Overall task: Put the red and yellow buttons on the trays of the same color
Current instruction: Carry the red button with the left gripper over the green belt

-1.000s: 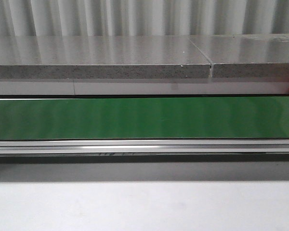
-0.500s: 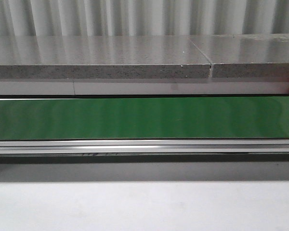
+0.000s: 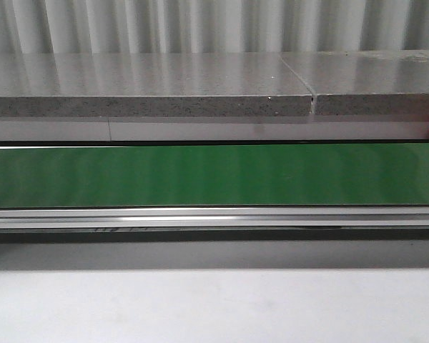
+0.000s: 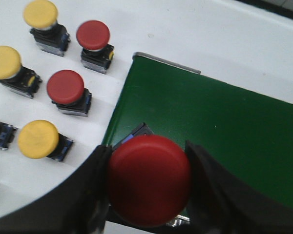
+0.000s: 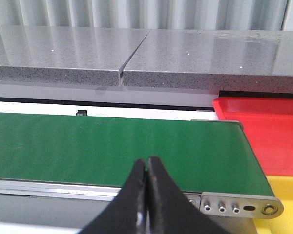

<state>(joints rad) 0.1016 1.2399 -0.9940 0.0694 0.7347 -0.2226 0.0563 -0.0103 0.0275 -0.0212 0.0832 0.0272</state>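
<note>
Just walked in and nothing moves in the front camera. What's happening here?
The left pincer is shut on a red button above the end of the green belt. Two red and three yellow buttons wait on the white table beside it. The right pincer is shut and empty, near the red tray.

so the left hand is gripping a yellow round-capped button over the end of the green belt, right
Not quite: the round-capped button clamped in the left hand is red, not yellow, as the left wrist view shows. The rest holds: it sits over the end of the green conveyor belt.
</note>
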